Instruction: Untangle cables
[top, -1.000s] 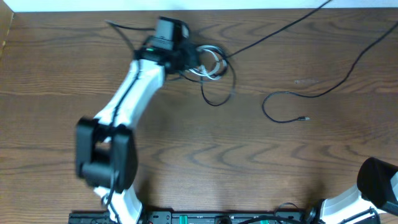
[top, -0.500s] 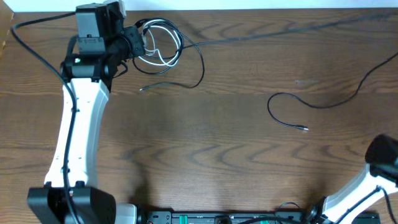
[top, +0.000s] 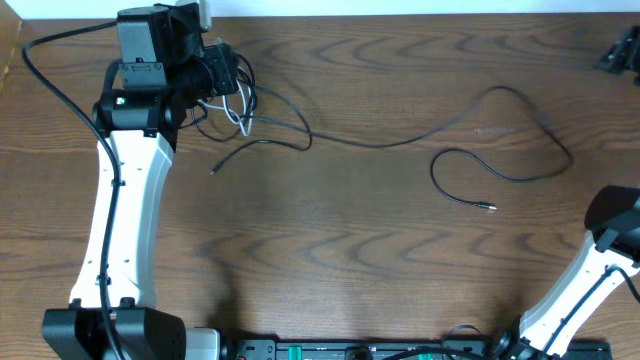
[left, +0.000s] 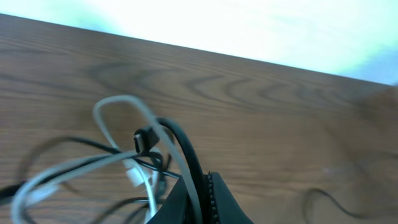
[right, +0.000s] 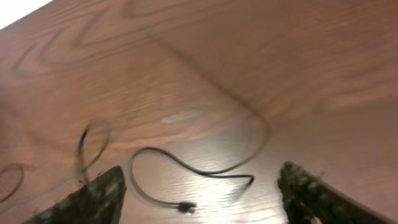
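Observation:
The cables (top: 237, 100) form a tangle of white and black cords at the table's far left. My left gripper (top: 222, 73) is shut on that tangle. In the left wrist view its gripper (left: 200, 202) pinches a white strand and a black strand together, with a white loop (left: 122, 104) and a black plug (left: 142, 140) just ahead. One long black cable (top: 400, 140) trails right from the tangle, loops, and ends in a plug (top: 490, 207). My right gripper (top: 620, 48) is at the far right corner. In the right wrist view it (right: 200, 177) is open and empty, high above that cable's end (right: 185, 206).
A loose black cable end (top: 213, 172) lies below the tangle. The left arm's own thick black cable (top: 40, 70) arcs out at the far left. The right arm's elbow (top: 612, 222) stands at the right edge. The table's far edge (top: 400, 14) runs just behind the tangle.
My left arm swung left, dragging the tangle with it. The long black cable, taut toward the far right before, now lies slack on the table. My right gripper has opened.

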